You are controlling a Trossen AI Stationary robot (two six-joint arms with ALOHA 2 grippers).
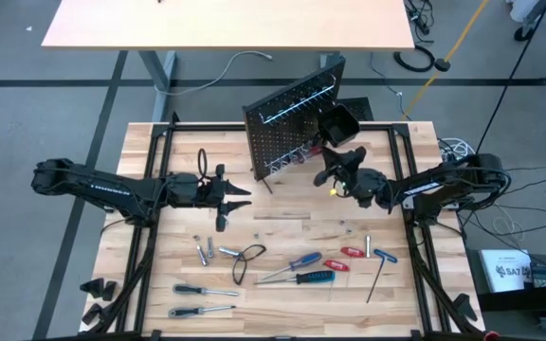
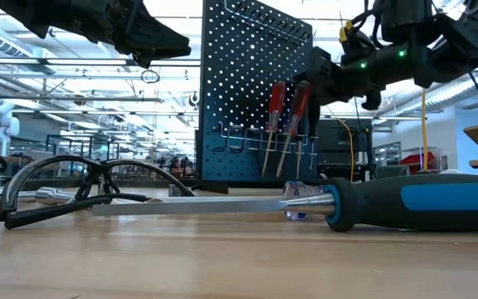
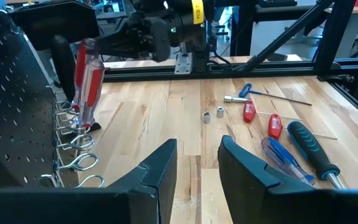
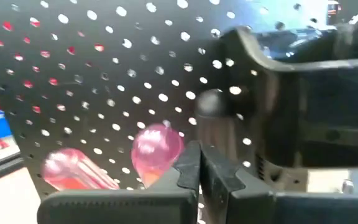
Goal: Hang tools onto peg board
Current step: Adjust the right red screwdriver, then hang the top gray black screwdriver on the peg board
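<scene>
The black peg board (image 1: 287, 128) stands upright at the table's far middle on its small feet. Two red clear-handled screwdrivers (image 2: 274, 124) (image 2: 298, 120) and a black-handled one (image 3: 61, 59) hang in its lower ring hooks. My right gripper (image 1: 328, 175) is shut and empty, its tips (image 4: 199, 165) close in front of the black handle (image 4: 211, 109) and the board. My left gripper (image 1: 237, 199) is open and empty (image 3: 197, 155) above the table, left of the board. More tools lie flat on the near half of the table (image 1: 301, 260).
A black bin (image 1: 337, 123) hangs on the board's right end. On the near table lie a pair of black-framed safety glasses (image 1: 245, 260), blue-handled screwdrivers (image 1: 311, 278), small red ones (image 1: 352, 252), a hex key (image 1: 377, 277), silver bits (image 1: 203, 252) and black-handled screwdrivers (image 1: 202, 291).
</scene>
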